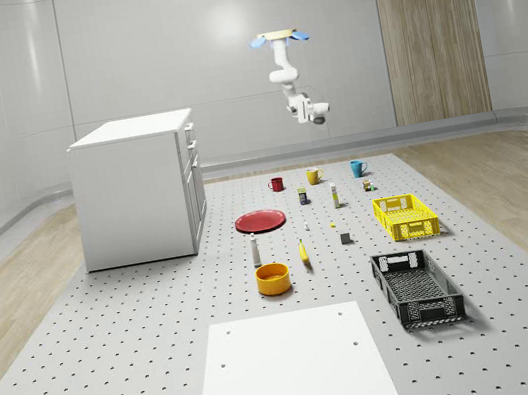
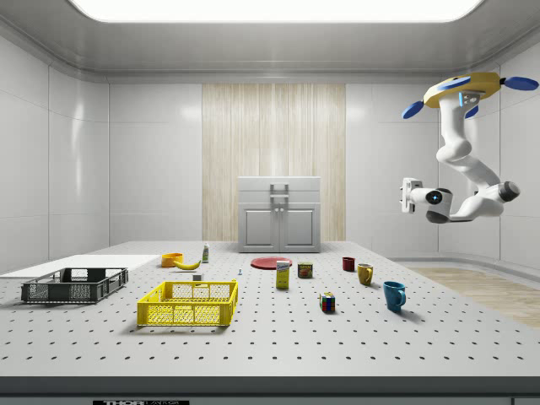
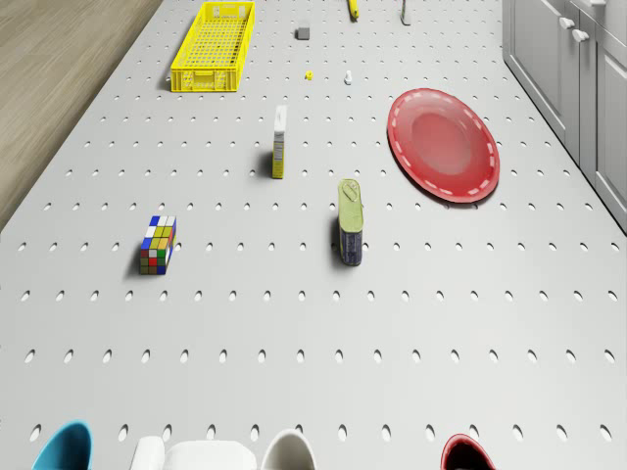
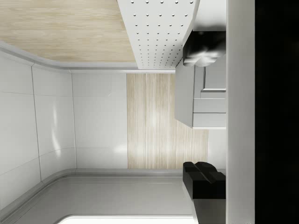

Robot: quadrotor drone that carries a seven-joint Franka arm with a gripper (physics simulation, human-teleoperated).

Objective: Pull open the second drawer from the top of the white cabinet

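Wrist view: the two dark fingers stand well apart, holding nothing. In the whole-scene view the gripper hangs upper centre, far from the white cabinet at left; approaching misaligned could catch the wrong drawer.

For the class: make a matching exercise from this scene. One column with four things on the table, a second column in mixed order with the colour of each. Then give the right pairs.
Things:
1. crate nearer the mugs
2. crate nearer the white mat
3. plate
4. bowl

Colours:
A. red
B. orange
C. yellow
D. black

Pairs: 1-C, 2-D, 3-A, 4-B.
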